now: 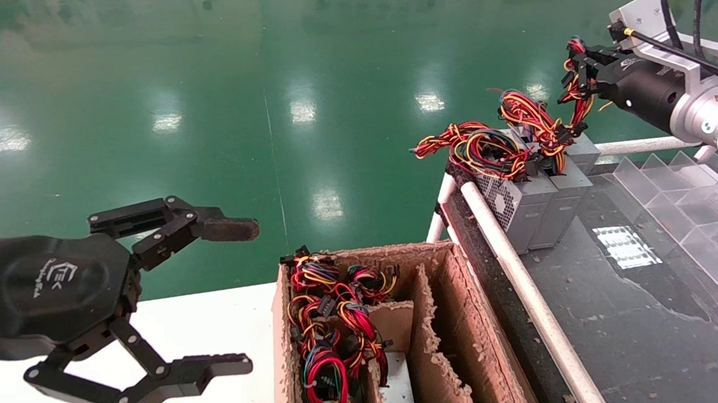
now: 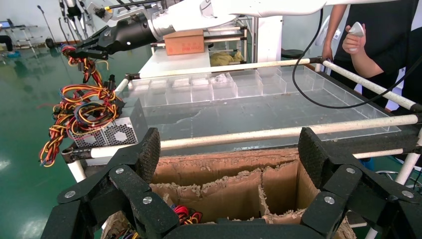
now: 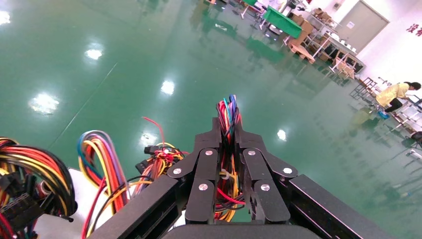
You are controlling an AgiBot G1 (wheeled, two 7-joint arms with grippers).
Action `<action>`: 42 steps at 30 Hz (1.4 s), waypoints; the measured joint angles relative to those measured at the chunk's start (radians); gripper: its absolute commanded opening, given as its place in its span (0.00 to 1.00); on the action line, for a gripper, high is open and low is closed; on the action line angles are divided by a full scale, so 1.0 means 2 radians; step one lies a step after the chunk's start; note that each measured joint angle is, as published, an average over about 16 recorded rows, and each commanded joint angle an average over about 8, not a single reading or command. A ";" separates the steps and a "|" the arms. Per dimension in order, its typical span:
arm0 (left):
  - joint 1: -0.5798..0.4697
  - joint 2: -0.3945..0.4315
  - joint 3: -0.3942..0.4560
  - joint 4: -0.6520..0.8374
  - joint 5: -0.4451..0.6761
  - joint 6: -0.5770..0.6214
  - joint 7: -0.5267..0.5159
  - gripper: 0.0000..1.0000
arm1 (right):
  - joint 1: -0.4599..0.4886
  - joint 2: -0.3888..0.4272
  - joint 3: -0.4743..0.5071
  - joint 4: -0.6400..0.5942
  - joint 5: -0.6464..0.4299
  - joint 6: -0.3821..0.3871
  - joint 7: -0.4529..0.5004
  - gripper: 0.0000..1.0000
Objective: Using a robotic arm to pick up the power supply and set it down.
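Note:
The robotic arm's right gripper [image 1: 575,70] is high over the dark table's far left corner, shut on a bundle of red, yellow, black and blue wires [image 3: 228,110]. The wires run between its fingers [image 3: 228,133] and hang down to grey power supply boxes [image 1: 525,205] standing together at that corner. In the left wrist view the same gripper [image 2: 82,46] holds the wires above a box [image 2: 117,132] that rests on the table. I cannot tell which box the held bundle belongs to. My left gripper [image 1: 249,298] hovers open and empty beside the cardboard box.
A torn cardboard box [image 1: 451,337] with dividers holds more wired power supplies [image 1: 330,327]. A white tube rail [image 1: 536,311] edges the dark table [image 1: 642,352]. Clear plastic compartments [image 1: 686,195] line its far side. A person [image 2: 368,35] stands beyond the table.

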 measured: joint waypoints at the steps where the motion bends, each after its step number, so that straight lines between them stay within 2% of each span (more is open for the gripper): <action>1: 0.000 0.000 0.000 0.000 0.000 0.000 0.000 1.00 | 0.000 0.000 0.000 0.000 0.001 0.001 -0.001 1.00; 13: 0.000 0.000 0.000 0.000 0.000 0.000 0.000 1.00 | 0.001 0.006 0.007 -0.006 0.011 -0.010 0.008 1.00; 24: 0.000 0.000 0.000 0.000 0.000 0.000 0.000 1.00 | 0.002 0.031 0.039 -0.001 0.058 -0.072 0.064 1.00; 31: 0.000 0.000 0.000 0.000 0.000 0.000 0.000 1.00 | -0.023 0.056 0.055 0.042 0.090 -0.120 0.101 1.00; 42: 0.000 0.000 0.000 0.000 0.000 0.000 0.000 1.00 | -0.094 0.100 0.060 0.157 0.124 -0.186 0.143 1.00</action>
